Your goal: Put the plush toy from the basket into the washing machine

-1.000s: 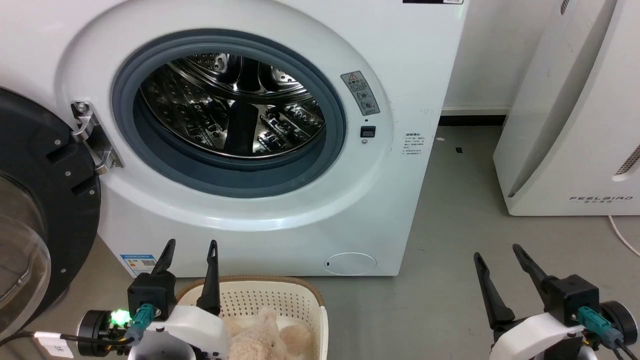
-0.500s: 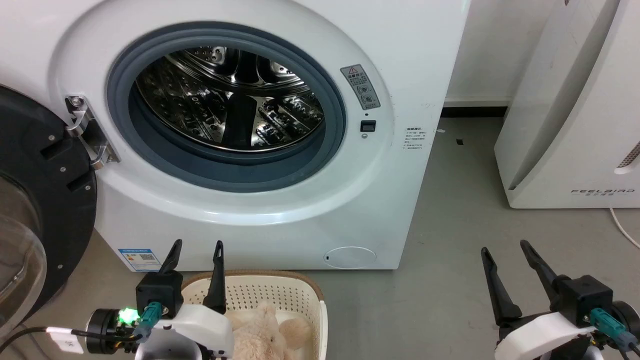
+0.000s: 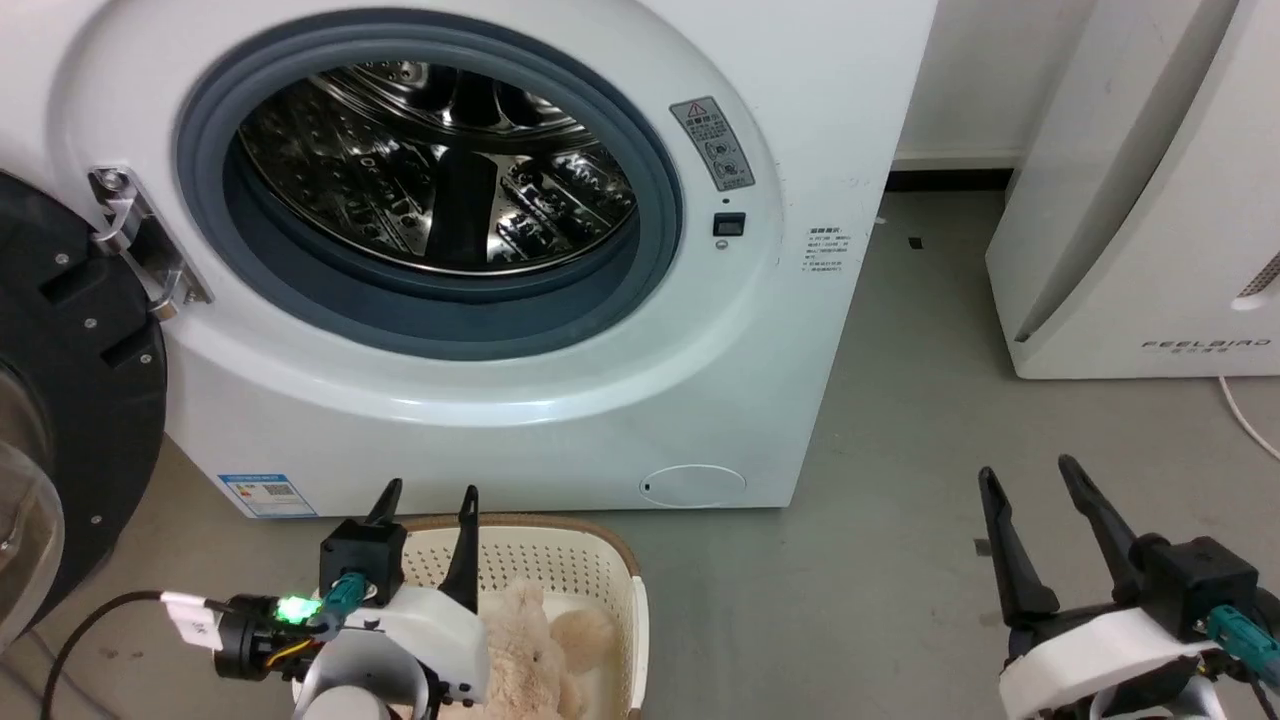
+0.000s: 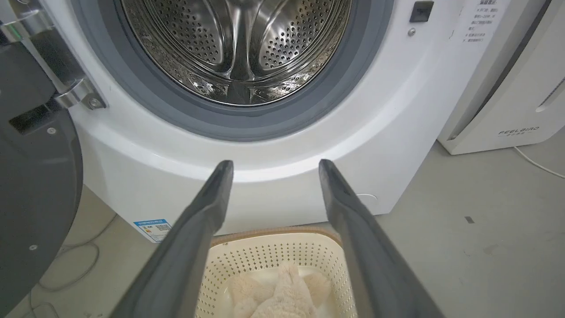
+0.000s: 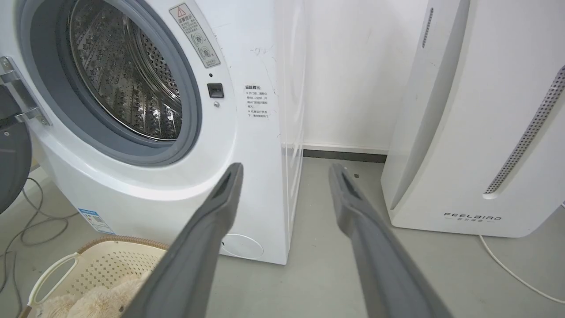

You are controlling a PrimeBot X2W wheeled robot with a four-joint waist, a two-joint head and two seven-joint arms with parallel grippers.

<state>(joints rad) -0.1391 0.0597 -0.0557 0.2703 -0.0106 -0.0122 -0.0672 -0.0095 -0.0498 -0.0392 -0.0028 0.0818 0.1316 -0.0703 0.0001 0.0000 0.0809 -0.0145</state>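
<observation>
Toy (image 3: 535, 650) lies in basket (image 3: 570, 555), which sits on the floor (image 3: 900, 450) just in front of washer (image 3: 620, 400). Washer door (image 3: 80, 400) is swung wide to the left and the steel drum (image 3: 440, 170) is exposed. Left gripper (image 3: 430, 487) hangs over the basket's left side, its 2 fingers spread, gripping nothing, not touching the toy. Right gripper (image 3: 1028, 466) is over floor, well right of the basket, fingers parted, empty. White FEELBIRD unit (image 3: 1130, 200) stands right of washer.
</observation>
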